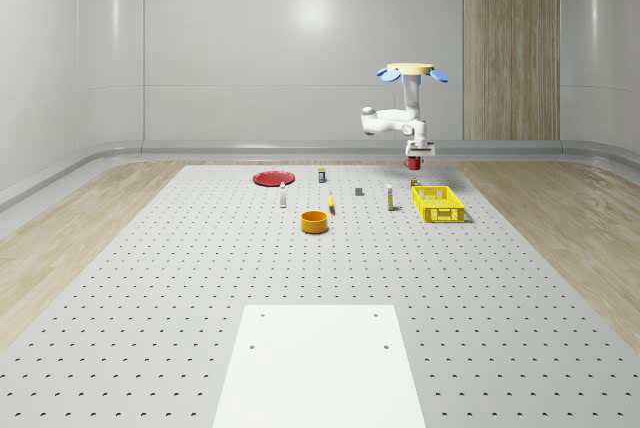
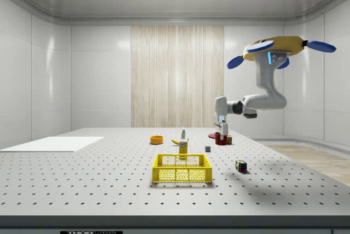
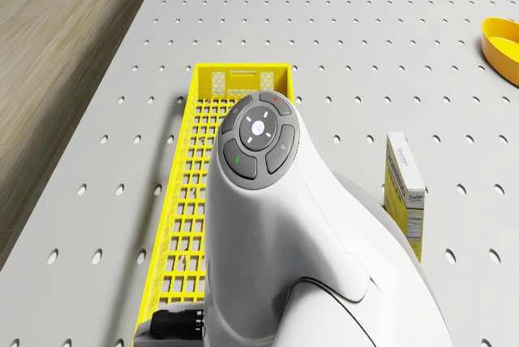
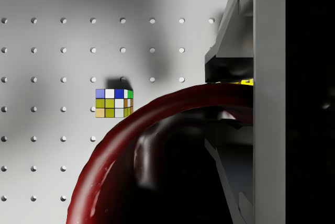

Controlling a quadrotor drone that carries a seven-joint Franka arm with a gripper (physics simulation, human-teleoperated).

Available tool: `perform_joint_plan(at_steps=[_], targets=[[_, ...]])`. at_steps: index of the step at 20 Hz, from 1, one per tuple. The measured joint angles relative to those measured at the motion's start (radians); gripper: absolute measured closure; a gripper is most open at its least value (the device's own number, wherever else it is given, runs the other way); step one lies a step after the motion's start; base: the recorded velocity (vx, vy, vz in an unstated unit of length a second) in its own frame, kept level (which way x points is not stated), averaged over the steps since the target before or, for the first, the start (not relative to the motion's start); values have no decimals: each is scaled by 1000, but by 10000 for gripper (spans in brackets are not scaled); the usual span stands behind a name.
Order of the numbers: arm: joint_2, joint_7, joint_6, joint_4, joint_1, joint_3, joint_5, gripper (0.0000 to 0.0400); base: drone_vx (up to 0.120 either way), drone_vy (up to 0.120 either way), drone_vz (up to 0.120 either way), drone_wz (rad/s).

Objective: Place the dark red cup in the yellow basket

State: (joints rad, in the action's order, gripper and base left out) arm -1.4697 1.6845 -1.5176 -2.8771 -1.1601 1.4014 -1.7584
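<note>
The dark red cup [image 1: 412, 162] hangs in the air with my gripper [image 1: 413, 153] shut on its rim. In the side view the cup [image 2: 221, 140] is above the table, up and to the right of the yellow basket [image 2: 181, 169]. The wrist view has the cup's rim [image 4: 136, 130] close up, pinched by my gripper [image 4: 230, 103], and a colour cube [image 4: 114, 103] on the table below. The drone [image 1: 410, 72] hovers over the table just behind the basket [image 1: 438, 204]. The arm crosses over the basket [image 3: 182, 201] in the drone view.
An orange bowl [image 1: 315, 221], a red plate [image 1: 271, 178] and several small boxes and bottles [image 1: 389, 197] stand to the basket's left on the perforated table. A box [image 3: 404, 189] stands beside the basket. The cube [image 2: 240, 165] lies just behind the basket.
</note>
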Motion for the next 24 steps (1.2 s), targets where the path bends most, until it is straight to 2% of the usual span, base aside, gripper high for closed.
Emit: perform_joint_plan(at_steps=[5, 24], targets=[[-11, 2, -10, 0, -2, 2, 4, 300, 120, 104, 0, 0], [-44, 6, -42, 2, -8, 7, 18, 300, 120, 0, 0, 0]])
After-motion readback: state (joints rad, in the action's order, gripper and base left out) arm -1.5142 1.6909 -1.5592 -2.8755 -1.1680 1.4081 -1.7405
